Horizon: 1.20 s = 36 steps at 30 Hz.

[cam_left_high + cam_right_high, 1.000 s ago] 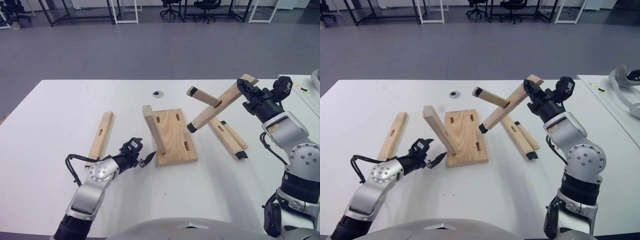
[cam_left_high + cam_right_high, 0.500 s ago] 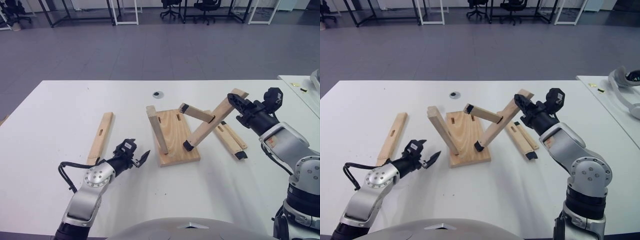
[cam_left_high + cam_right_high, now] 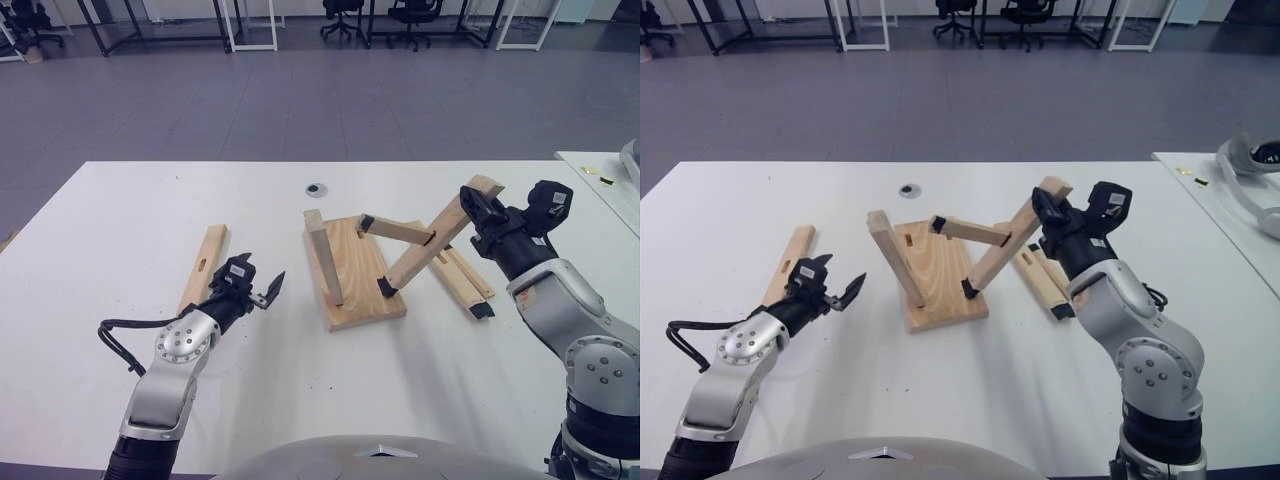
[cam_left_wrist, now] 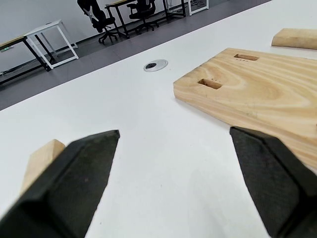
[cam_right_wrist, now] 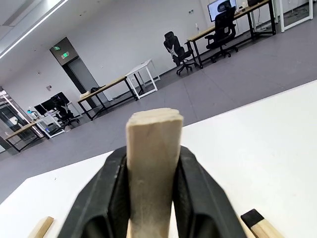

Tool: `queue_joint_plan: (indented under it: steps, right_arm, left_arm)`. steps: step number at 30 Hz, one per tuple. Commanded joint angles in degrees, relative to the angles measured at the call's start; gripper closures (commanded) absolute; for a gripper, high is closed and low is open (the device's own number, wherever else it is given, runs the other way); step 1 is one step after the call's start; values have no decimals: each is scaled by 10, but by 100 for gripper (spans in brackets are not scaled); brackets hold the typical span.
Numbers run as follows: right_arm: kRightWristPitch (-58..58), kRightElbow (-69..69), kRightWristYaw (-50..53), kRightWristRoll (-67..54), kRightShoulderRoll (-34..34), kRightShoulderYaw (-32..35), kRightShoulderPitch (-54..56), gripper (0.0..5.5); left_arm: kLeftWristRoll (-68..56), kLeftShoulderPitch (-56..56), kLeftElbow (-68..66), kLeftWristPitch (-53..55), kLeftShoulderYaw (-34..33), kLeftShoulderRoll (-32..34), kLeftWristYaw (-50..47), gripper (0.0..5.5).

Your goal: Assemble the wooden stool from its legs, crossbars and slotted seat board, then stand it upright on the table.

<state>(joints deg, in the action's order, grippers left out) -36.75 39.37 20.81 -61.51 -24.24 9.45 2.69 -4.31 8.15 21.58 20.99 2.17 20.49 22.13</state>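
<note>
Centre frame: seat board (image 3: 362,262) flat on table. Right gripper (image 3: 476,206), centre right, clamped on tilted leg (image 3: 425,245), foot at board's right edge. Left gripper (image 3: 268,289), lower left, jaws apart, empty. Best practice: square leg over slot before pressing.

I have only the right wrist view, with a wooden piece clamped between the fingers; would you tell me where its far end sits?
Observer: The held leg in the right gripper slants down; its black-capped end looks to rest on the seat board, near its right edge.
Operator: Is anything attached to it?
Observer: Yes, a crossbar juts from its middle, out over the board.
Operator: And the left gripper?
Observer: The left gripper is open, hovering over the table left of the board.
</note>
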Motion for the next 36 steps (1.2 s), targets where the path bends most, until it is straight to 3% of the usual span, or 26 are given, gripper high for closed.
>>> queue_joint_plan:
  steps: [1,5,18,24,28,36]
  right_arm:
    - [39,-10,-67,94,5,-34,-49,450]
    - [72,-36,-122,160,8,-54,-77,450]
    - [-30,-63,-128,262,-36,-123,-61,448]
    - [-37,-61,-133,293,-41,-157,-76,441]
    - [-12,-84,-150,264,-19,-123,-93,441]
    - [21,-89,-164,283,11,-125,-127,441]
  left_arm:
    - [-1,-6,2,5,2,0,-1,140]
    - [-1,-9,2,8,6,-1,1,140]
    - [-6,-34,20,22,12,-3,0,140]
    - [-66,-206,94,106,-25,-29,-27,140]
    - [-115,-335,150,195,-59,-58,-73,140]
    - [-211,-416,243,344,-72,-23,-66,140]
